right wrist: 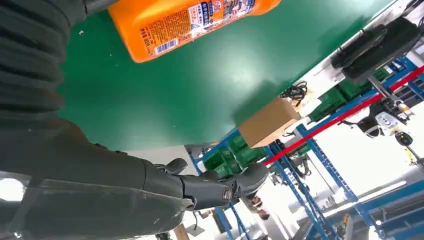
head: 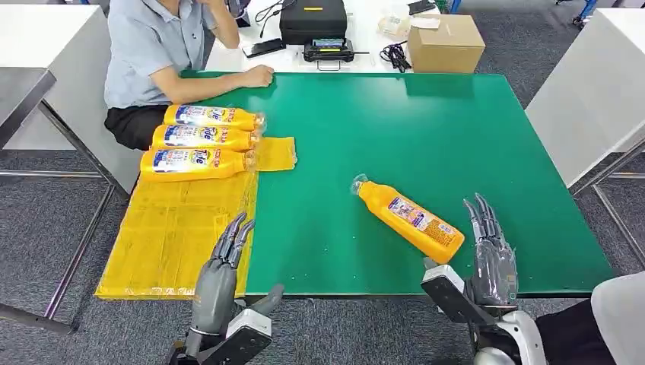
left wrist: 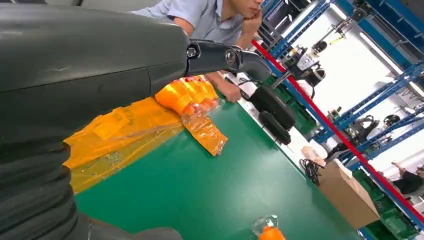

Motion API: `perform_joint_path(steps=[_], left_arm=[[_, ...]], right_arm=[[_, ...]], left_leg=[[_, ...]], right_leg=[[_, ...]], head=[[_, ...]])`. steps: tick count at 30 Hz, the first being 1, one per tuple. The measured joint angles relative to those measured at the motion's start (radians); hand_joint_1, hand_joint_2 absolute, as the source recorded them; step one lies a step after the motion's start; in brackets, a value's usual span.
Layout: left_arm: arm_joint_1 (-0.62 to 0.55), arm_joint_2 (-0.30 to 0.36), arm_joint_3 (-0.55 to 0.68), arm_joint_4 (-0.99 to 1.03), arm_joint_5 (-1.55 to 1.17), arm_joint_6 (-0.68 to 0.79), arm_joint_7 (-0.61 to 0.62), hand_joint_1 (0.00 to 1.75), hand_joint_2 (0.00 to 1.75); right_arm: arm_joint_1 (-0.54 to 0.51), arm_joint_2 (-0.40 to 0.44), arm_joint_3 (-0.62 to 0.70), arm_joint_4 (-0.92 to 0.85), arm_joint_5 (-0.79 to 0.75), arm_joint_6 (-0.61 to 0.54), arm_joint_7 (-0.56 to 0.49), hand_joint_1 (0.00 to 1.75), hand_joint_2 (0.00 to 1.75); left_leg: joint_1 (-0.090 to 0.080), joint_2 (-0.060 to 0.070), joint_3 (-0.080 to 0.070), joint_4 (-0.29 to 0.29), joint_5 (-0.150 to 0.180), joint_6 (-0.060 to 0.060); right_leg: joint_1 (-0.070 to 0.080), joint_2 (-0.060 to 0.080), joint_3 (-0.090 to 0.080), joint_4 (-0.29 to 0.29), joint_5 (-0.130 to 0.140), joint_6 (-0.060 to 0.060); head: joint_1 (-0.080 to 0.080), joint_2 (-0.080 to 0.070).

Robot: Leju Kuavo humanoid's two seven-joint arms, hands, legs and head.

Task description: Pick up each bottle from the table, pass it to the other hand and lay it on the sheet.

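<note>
Orange plastic marked the one bottle left on the green table: it lay on its side near the front edge, cap pointing away and toward the sheet, base nearest the right hand. That hand stood just beside the base, fingers straight and spread, holding nothing; it looked placed to close round the thick end, which was the nearest part to it. The left hand hung at the front edge where the yellow sheet met the green, fingers apart and empty too, likely waiting there because a handover would have to reach it before anything could go down on the sheet.

Three bottles already lay side by side across the sheet's far end, caps toward the table's middle, so the near part of the sheet remained bare for a fourth. A person sat at the far left corner, one hand resting on the green. A cardboard box and a black case sat beyond the far edge.
</note>
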Motion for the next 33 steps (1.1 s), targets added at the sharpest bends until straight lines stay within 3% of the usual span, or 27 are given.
perform_joint_path(steps=[7,22,33], left_arm=[[-0.002,0.000,0.000,0.000,0.000,-0.016,0.001,0.00,1.75],[-0.068,0.000,-0.006,0.037,0.034,-0.045,-0.021,0.00,1.75],[-0.082,0.000,-0.006,0.067,0.047,-0.042,-0.028,0.00,1.75]], right_arm=[[-0.022,0.013,-0.001,0.016,-0.001,0.000,0.003,0.00,1.75],[-0.163,0.106,-0.010,0.257,-0.095,-0.008,-0.014,0.00,1.75],[-0.165,0.132,0.002,0.309,-0.012,-0.052,0.017,0.00,1.75]], left_leg=[[0.000,0.001,0.000,0.000,0.000,0.000],[0.000,0.000,0.000,0.000,0.001,0.000],[0.000,0.000,0.000,0.000,0.000,0.000]], right_leg=[[0.000,0.000,0.000,0.000,0.000,0.000],[0.000,0.000,0.000,0.000,0.000,0.000],[0.000,0.000,0.000,0.000,0.000,0.000]], head=[[0.000,0.000],[0.000,0.000],[0.000,0.000]])
